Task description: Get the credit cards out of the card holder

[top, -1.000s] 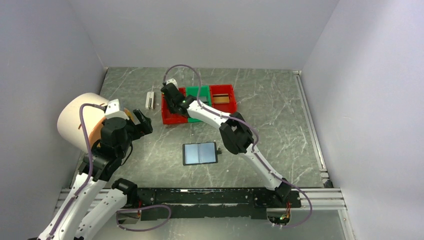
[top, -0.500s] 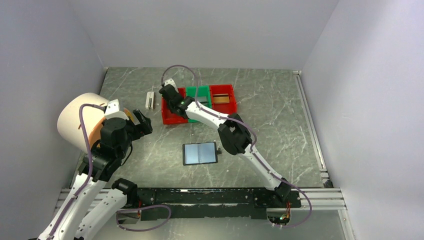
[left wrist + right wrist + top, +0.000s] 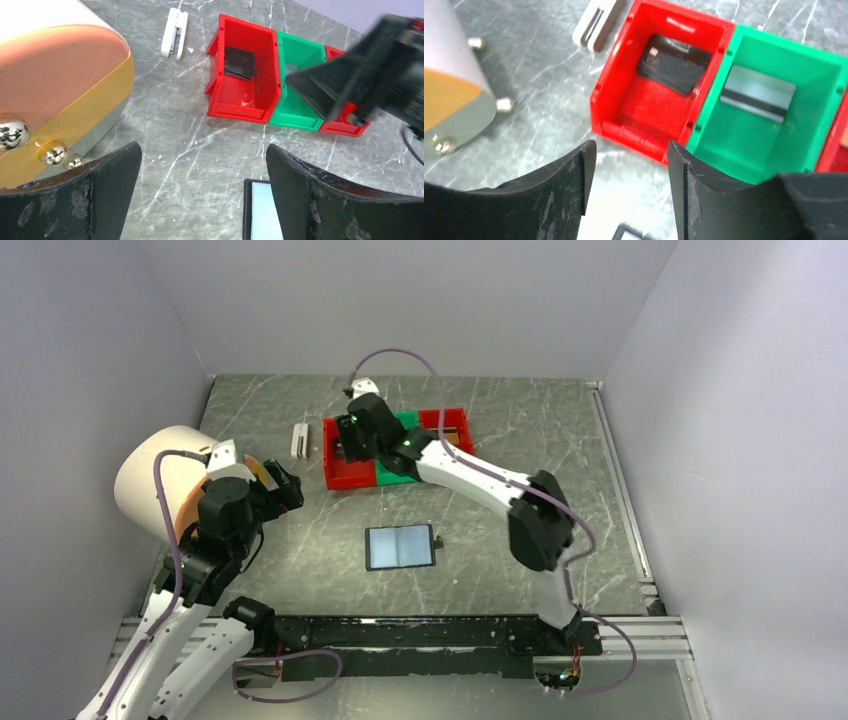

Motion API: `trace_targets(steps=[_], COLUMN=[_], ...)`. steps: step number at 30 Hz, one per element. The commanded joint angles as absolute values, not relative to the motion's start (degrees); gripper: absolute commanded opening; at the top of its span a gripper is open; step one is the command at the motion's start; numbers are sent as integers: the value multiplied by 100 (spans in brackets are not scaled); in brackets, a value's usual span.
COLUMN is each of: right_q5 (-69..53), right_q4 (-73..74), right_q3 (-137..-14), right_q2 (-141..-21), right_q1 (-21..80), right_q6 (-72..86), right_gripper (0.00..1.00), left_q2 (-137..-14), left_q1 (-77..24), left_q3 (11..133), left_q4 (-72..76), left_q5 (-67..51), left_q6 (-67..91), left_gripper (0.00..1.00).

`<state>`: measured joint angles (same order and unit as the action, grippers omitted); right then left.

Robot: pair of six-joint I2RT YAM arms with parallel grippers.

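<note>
The cards seem to be sorted one to a bin. A dark card (image 3: 674,62) lies in the left red bin (image 3: 614,80) and a grey card (image 3: 756,92) in the green bin (image 3: 744,155), both in the upper half of the right wrist view. The right end effector (image 3: 630,150) hovers above them, jaws apart and empty. The left end effector (image 3: 203,150) is wide open and empty.

The card holder (image 3: 400,547) lies spread open at the centre of the desk (image 3: 300,530), pockets up, probably for easy picking.

There are three bins, three visible cards and one card holder. The second red bin (image 3: 345,128) is partly hidden.

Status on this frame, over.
Left gripper, right gripper: jaws open, empty. Dark card in red bin, grey card in green bin. Card holder open, unobstructed.
</note>
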<state>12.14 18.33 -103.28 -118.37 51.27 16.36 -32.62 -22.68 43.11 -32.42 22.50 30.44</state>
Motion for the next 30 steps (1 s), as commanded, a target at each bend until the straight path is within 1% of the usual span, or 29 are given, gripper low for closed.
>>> trace_targets(steps=[1, 3, 4, 5, 8, 13, 19, 24, 27, 30], right_q5=[1446, 1641, 1671, 1722, 1828, 1593, 1812, 2253, 2302, 2285], right_q4=[1892, 1916, 1812, 1856, 2325, 2211, 2664, 2845, 2883, 2809], right_q3=[-9056, -8317, -7918, -7657, -7266, -6740, -7129, -7167, -7153, -7085], right_q2=[-10971, -10512, -10300, -10160, -10007, -9934, -10506, -10876, -11036, -11179], right_q1=[5339, 5485, 5582, 5661, 5768, 6059, 6394, 6513, 6522, 6526], right_q6=[2408, 2780, 2881, 3020, 3540, 3844, 4220, 4486, 4478, 4434], right_gripper=[60, 66, 75, 82, 85, 85, 85, 84, 78, 65], left_q2=[-3247, -3252, -3257, -3268, -3295, -3346, -3396, -3371, -3396, -3431], left_q1=[-2222, -2224, -2224, -2224, -2224, -2219, -2224, -2224, -2223, -2224], left_q3=[4271, 4257, 4258, 4257, 4258, 4255, 4270, 4257, 4259, 4265], left_q4=[-3190, -3170, -3165, -3169, -3152, -3160, -3164, -3190, -3182, -3186], left_q5=[2325, 2290, 2284, 2293, 2264, 2260, 2289, 2366, 2358, 2344], left_q6=[3050, 3031, 3032, 3032, 3025, 3022, 3019, 3050, 3042, 3034], left_gripper=[100, 100, 100, 100, 100, 100, 100, 100, 100, 100])
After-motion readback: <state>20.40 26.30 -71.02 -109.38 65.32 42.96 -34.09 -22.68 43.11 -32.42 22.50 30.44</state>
